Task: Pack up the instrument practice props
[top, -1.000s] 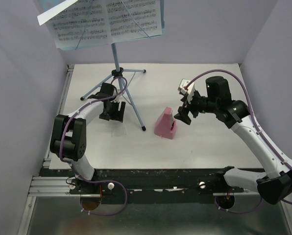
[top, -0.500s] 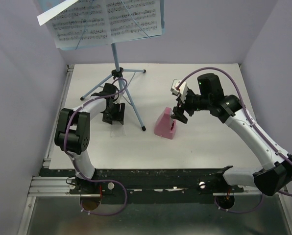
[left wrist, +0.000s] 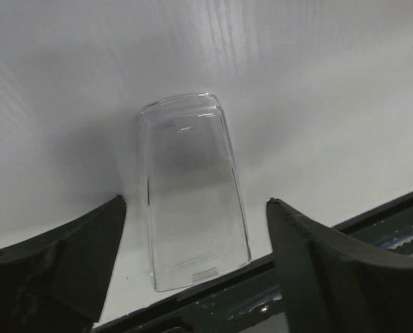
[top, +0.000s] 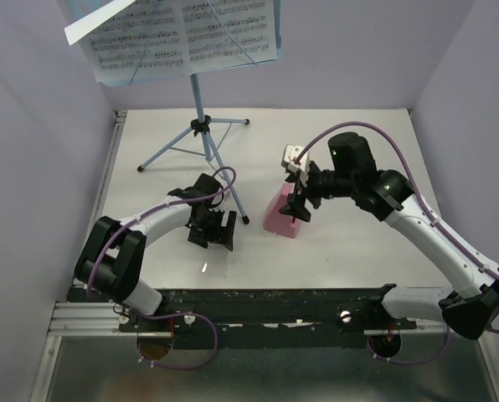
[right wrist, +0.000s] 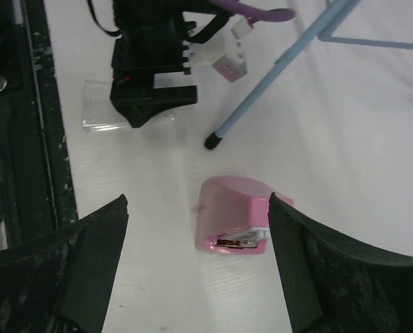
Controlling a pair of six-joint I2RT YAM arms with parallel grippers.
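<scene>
The light-blue music stand (top: 201,138) stands at the back left on thin tripod legs, and one leg tip shows in the right wrist view (right wrist: 213,141). White sheet-music pages (top: 182,38) lie on its desk. The pink wedge metronome (top: 280,214) sits mid-table. My right gripper (top: 298,206) is open high above it. My left gripper (top: 214,233) is open and low over a clear plastic cover (left wrist: 192,208) lying flat by the table's near edge.
The clear cover also shows in the right wrist view (right wrist: 99,114), under the left gripper (right wrist: 151,104). The black front rail (left wrist: 262,291) runs just past the cover. Purple walls (top: 40,167) close in the left, right and back sides.
My left gripper has moved from beside the stand's leg toward the near edge, and the clear cover now lies nearer that edge. My right gripper has moved left, over the metronome.
</scene>
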